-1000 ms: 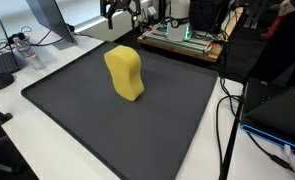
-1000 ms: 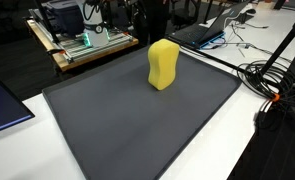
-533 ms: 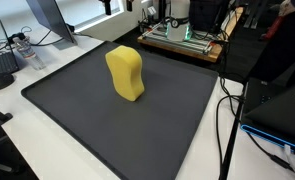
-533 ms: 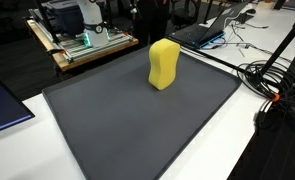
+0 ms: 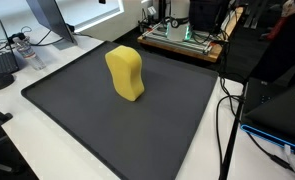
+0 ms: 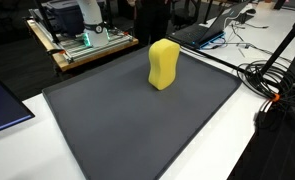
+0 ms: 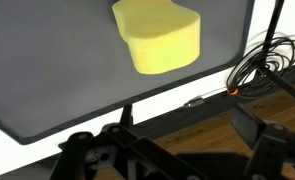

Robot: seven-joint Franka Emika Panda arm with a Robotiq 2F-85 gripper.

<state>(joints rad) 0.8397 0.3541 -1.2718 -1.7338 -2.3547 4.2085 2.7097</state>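
Pretty cluttered lab setup: a white surface (image 5: 45,150) with a big dark grey mat (image 5: 147,130) on it, a monitor (image 5: 49,18) at one corner, a wooden board of electronics (image 5: 182,42) behind, and black cables (image 6: 272,80) tangled near a laptop (image 6: 209,32).

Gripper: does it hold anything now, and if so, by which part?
Nothing is held. In the wrist view the gripper is open and empty; the yellow block stands apart from it on the dark mat.
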